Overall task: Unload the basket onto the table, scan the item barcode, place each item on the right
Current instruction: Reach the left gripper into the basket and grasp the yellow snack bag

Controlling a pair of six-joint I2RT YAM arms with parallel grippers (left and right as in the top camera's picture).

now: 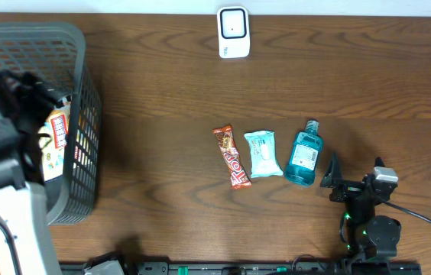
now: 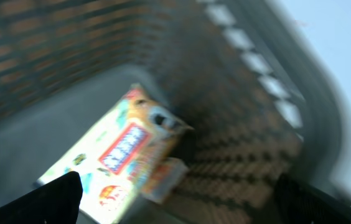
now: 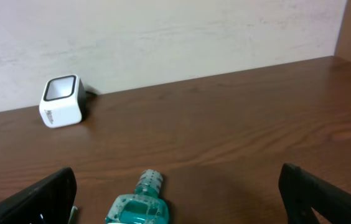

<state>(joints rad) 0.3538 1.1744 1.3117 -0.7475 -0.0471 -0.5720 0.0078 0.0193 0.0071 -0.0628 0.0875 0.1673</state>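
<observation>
Left hand (image 2: 178, 186) hangs over the grey mesh basket (image 1: 85, 114) at the counter's (image 1: 162, 92) left end, fingers spread wide, gripping nothing; a colourful snack pack (image 2: 126, 149) lies in the basket below it. Right hand (image 3: 175, 177) sits at front right, also spread & empty, near a blue bottle (image 1: 304, 155), w/ a pale wipes pack (image 1: 263, 153) & candy bar (image 1: 231, 156) in a row beside it. White barcode scanner (image 1: 233, 32) stands at the far edge, well apart from all items.

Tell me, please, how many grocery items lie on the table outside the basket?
3, in a row: a candy bar, a pale packet beside it, then a blue bottle. The basket holds others, partly hidden.
</observation>
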